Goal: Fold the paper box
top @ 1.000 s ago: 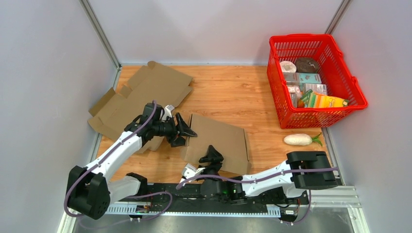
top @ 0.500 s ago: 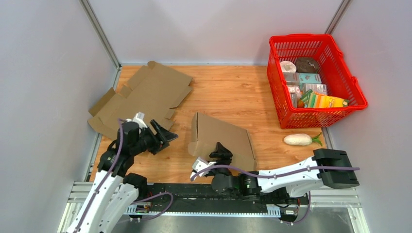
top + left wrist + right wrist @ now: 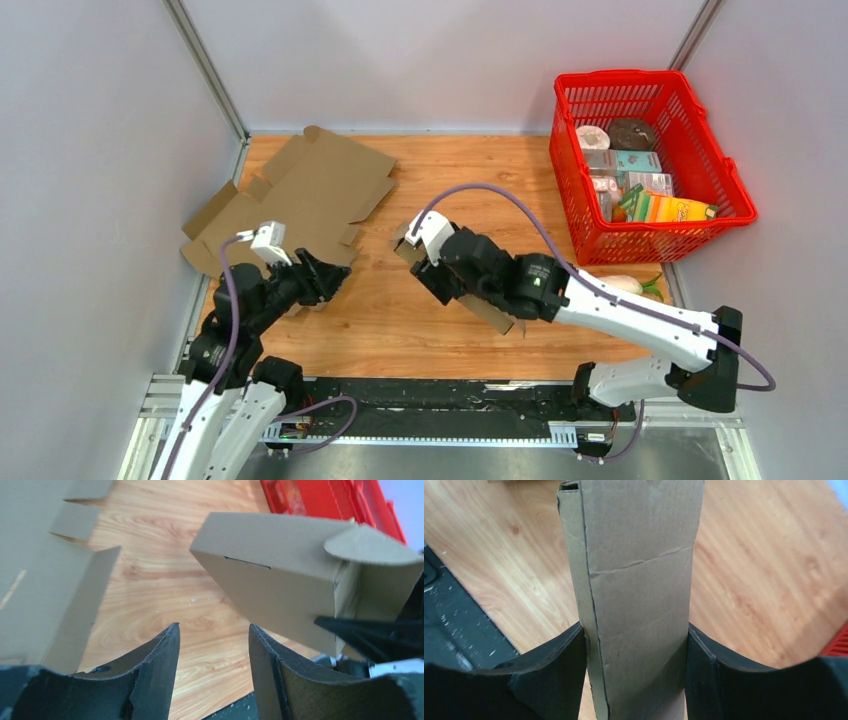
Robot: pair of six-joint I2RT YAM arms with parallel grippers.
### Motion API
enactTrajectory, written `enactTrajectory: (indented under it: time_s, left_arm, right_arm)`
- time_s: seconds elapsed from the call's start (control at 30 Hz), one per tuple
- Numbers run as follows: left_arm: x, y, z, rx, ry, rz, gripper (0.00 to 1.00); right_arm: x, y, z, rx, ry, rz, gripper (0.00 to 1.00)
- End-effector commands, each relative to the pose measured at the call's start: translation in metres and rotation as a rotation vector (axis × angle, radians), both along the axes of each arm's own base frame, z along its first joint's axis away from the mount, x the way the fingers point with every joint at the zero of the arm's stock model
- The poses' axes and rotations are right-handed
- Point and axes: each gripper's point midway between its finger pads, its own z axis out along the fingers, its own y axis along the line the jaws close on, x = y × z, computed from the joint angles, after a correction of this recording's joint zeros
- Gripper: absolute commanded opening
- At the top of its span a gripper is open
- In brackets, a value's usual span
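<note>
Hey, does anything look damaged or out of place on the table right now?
The folded box clamped in the right hand has a crooked crease across its panel. A white vegetable lies on the table beside the red basket, not in it.

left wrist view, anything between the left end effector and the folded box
Nothing visible. Only bare table lies between the open left end effector and the folded box, which the right end effector grips. The flat cardboard sheet lies off to the side.
</note>
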Motion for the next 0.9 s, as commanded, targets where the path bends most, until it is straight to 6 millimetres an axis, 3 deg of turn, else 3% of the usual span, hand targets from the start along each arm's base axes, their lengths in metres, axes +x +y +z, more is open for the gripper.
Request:
enactTrajectory:
  time_s: [0.0,0.2,0.47,0.53,0.87]
  left_arm:
    - [0.000,-0.035,0.016,-0.015,-0.126,-0.241,0.60]
    - [0.003,-0.052,0.002,0.026,-0.140,-0.375,0.55]
    - [0.015,-0.079,-0.004,0.060,-0.153,-0.487,0.74]
    - [0.015,-0.089,-0.006,0.119,-0.187,-0.518,0.75]
    - [0.044,-0.097,-0.017,0.304,-0.184,-0.513,0.61]
  right_arm:
    - [-0.038,-0.011,-0.037,-0.124,0.343,0.063,0.37]
    - [-0.047,-0.002,-0.048,-0.079,0.538,0.123,0.32]
    - [-0.029,-0.008,-0.070,-0.083,0.595,0.103,0.33]
    - [-0.024,-0.008,-0.071,-0.069,0.597,0.102,0.31]
    - [-0.019,-0.005,-0.066,-0.042,0.616,0.129,0.28]
